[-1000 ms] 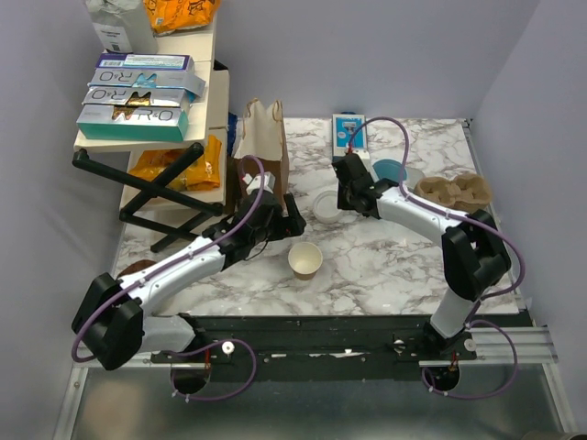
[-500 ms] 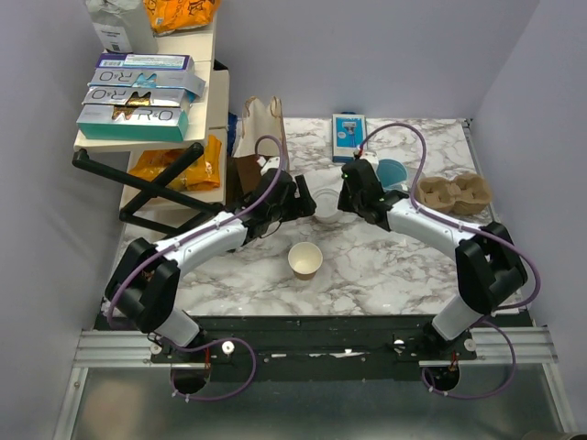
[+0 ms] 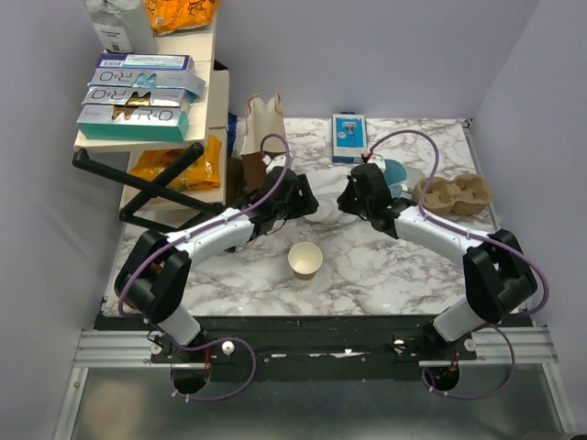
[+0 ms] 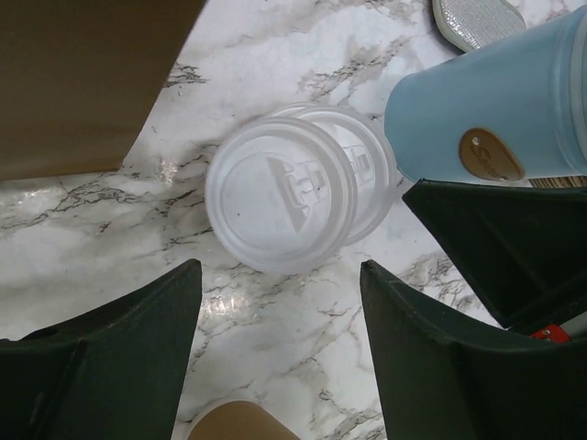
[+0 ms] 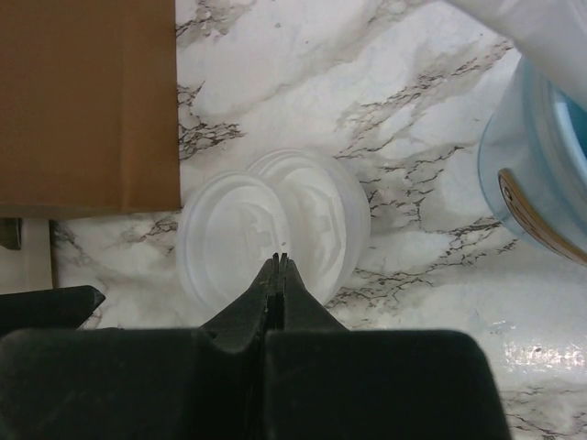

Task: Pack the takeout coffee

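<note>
The cream-tan paper cup [image 3: 305, 260] stands open and upright at the table's middle; its rim shows at the bottom of the left wrist view [image 4: 234, 423]. Two white plastic lids [image 4: 280, 197] lie overlapping on the marble, next to the light-blue mug [image 4: 486, 119]. They also show in the right wrist view [image 5: 229, 234]. My left gripper [image 4: 280, 269] is open and empty, just short of the lids. My right gripper [image 5: 278, 260] is shut and empty, its tips over the lids. In the top view the left gripper [image 3: 307, 200] and the right gripper [image 3: 348, 202] face each other across the lids [image 3: 327, 206].
A brown paper bag [image 3: 261, 133] stands behind the left gripper. The brown pulp cup carrier [image 3: 454, 192] sits at the right, next to the blue mug [image 3: 394, 172]. A blue box [image 3: 348, 137] lies at the back. A shelf with boxes [image 3: 138, 101] stands at the left.
My left arm has reached forward and right, up to the lids. My right gripper has shifted slightly right and nearer, and stays shut. The cup has not moved.
</note>
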Controlling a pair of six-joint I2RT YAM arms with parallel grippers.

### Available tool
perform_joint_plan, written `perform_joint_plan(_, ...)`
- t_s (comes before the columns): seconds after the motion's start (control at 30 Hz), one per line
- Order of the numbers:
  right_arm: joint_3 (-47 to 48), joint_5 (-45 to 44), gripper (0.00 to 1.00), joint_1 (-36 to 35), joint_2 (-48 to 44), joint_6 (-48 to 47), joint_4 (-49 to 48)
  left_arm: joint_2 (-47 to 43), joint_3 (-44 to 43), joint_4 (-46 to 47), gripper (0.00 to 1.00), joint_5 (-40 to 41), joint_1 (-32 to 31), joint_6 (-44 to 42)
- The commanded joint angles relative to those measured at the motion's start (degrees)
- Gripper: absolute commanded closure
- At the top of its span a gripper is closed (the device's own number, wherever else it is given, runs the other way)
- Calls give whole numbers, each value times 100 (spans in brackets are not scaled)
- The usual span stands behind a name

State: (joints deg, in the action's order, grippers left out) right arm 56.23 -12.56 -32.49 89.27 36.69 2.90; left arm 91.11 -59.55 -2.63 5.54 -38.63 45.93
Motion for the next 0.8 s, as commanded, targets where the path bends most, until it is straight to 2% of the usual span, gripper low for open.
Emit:
perform_joint_plan(0.0, -182, 227, 99, 59, -182, 216, -456, 91, 171, 420, 26, 140, 14, 82)
perform_joint_plan(0.27, 98, 596, 98, 103, 133, -205, -448, 328, 67, 308, 27, 219, 14, 109)
perform_joint_plan(0.33, 204, 798, 88, 102, 204, -556, -422, 390, 5, 124, 27, 298, 14, 74)
perform_joint_plan(0.4, 300, 1130, 83, 111, 274, -889, -474, 390, 31, 53, 27, 342, 14, 91)
perform_joint_plan(0.43, 327, 1211, 75, 103, 309, -1013, -509, 381, 66, 61, 26, 351, 14, 109)
perform_joint_plan(0.6, 565, 1703, 67, 102, 608, -1331, -553, 66, 408, 386, 25, 149, 14, 214)
perform_joint_plan(0.77, 872, 1976, 51, 94, 995, -1463, -352, -313, 663, 369, 22, 79, 14, 232)
